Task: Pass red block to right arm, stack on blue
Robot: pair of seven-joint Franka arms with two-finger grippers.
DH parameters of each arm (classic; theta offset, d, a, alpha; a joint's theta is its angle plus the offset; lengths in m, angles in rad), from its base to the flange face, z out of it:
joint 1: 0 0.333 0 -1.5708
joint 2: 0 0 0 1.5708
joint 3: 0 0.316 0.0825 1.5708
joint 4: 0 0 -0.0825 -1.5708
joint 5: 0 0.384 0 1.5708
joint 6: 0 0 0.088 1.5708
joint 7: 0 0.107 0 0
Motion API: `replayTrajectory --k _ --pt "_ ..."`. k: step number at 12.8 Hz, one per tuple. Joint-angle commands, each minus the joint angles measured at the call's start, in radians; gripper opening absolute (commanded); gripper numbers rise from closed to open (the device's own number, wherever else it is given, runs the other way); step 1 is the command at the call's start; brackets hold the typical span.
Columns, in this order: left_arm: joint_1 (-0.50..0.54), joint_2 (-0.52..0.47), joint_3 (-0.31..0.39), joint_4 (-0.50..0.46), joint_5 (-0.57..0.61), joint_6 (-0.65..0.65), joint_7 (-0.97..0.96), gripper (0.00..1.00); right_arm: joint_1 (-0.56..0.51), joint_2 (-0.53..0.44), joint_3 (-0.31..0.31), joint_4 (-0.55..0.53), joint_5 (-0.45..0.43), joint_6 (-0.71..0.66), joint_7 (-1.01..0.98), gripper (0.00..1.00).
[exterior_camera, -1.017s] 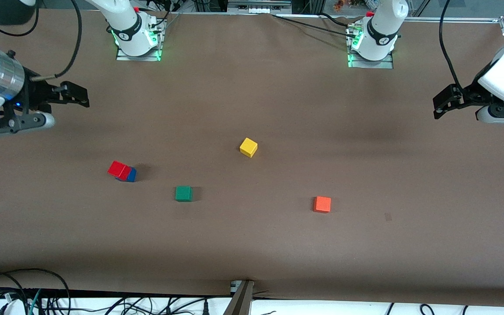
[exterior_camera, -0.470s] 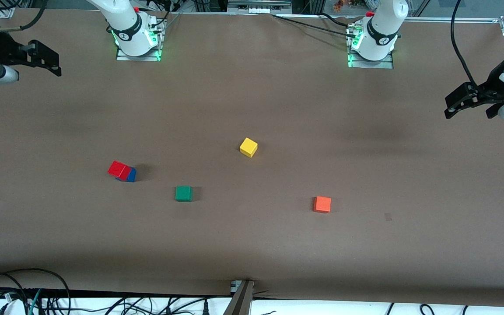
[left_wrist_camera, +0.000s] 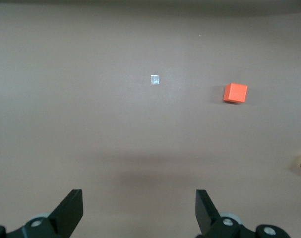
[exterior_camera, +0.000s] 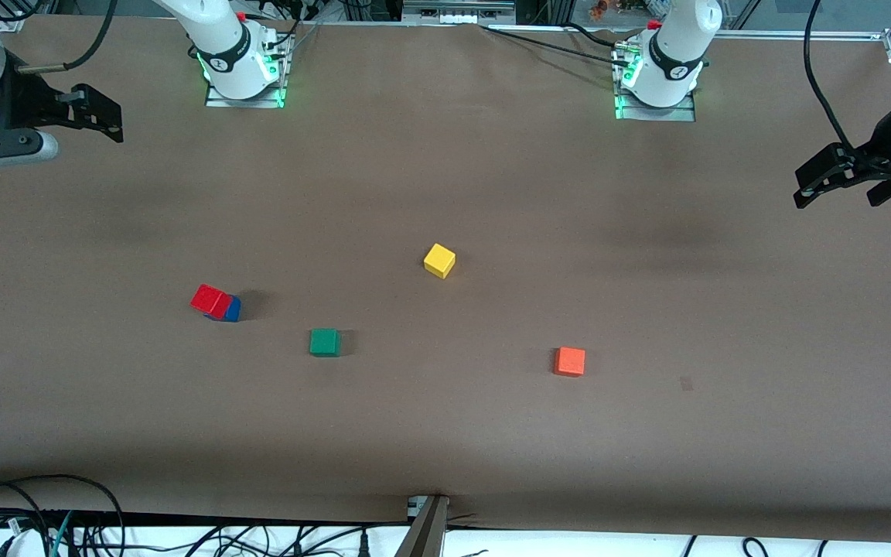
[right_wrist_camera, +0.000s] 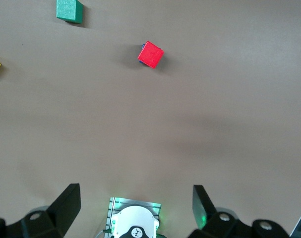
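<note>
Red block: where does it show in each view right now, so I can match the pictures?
Front view: the red block sits on the blue block, toward the right arm's end of the table.
Left wrist view: not in it.
Right wrist view: it appears again, covering nearly all of the blue one.
Shared landmark: the green block beside the stack.

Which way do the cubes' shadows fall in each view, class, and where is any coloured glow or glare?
Front view: soft shadows fall toward the left arm's end, darkest beside the red block on the blue; green light glows at both bases. Left wrist view: a faint shadow edges the orange cube; a small pale patch shines. Right wrist view: green glow at the base.
</note>
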Motion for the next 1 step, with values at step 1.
replayTrajectory --k 1 --pt "0.011 0.001 0.001 0.038 -0.003 -0.023 0.000 1.00 -0.005 -0.003 0.012 -0.002 -0.011 0.007 -0.008 1.00"
